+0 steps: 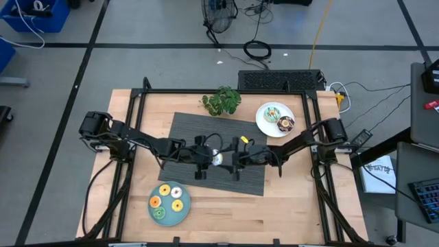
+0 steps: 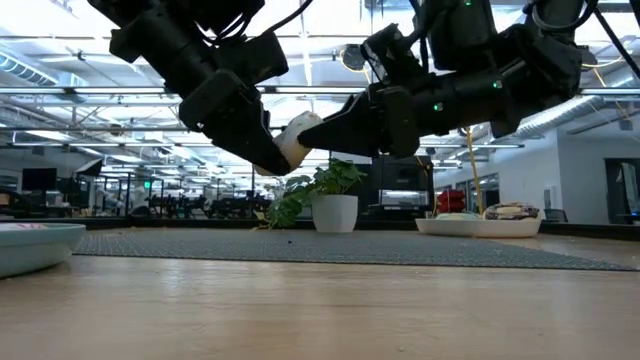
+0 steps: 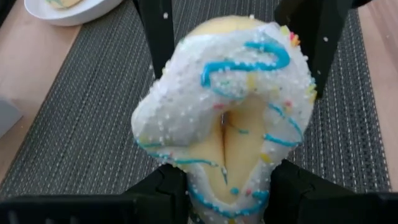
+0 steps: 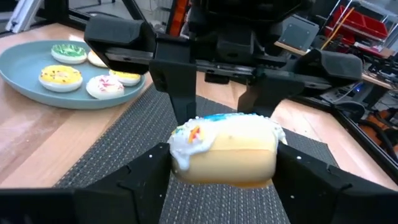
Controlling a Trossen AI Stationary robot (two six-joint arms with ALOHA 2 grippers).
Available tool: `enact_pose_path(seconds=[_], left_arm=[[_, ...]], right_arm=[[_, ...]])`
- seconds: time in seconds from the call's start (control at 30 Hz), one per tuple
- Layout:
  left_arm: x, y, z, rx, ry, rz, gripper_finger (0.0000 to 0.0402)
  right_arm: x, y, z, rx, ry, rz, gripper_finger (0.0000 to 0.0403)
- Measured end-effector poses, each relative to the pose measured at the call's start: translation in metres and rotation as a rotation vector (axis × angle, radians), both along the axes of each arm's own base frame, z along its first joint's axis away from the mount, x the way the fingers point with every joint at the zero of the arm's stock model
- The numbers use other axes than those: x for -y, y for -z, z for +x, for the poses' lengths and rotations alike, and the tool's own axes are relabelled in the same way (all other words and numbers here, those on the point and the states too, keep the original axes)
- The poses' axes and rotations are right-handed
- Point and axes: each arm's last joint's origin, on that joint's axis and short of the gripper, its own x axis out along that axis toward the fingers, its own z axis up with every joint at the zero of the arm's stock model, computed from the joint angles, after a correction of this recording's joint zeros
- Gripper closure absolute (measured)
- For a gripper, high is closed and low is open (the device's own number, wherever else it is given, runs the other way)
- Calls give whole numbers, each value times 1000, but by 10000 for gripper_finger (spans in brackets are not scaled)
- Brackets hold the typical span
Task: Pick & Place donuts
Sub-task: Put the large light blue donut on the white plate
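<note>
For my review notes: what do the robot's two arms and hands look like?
Both arms are matte black with blocky jointed links and black cables along them. The left hand and right hand each have two dark, flat, angular fingers. Small green lights show on one arm in the low view.

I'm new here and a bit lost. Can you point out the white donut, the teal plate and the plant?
White donut (image 3: 249, 81): left wrist view, its sprinkled icing.
Teal plate (image 1: 185, 214): high view, its rim.
Plant (image 1: 221, 100): high view, its leaves.

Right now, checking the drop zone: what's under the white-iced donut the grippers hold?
Below the white-iced donut, held in the air between the left gripper and right gripper, lies the dark woven mat; the spot directly underneath looks bare.
</note>
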Motion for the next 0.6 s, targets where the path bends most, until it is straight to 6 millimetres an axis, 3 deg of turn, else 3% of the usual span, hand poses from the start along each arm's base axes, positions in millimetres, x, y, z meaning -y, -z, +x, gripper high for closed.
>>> enact_pose_path(seconds=[0.33,0.6], left_arm=[[0,0,-1,-10,-13,-10,252],[2,-1,1,9,8,-34,252]], right_arm=[[0,-3,-1,-21,46,5,212],[-9,-4,-2,-12,17,-9,318]])
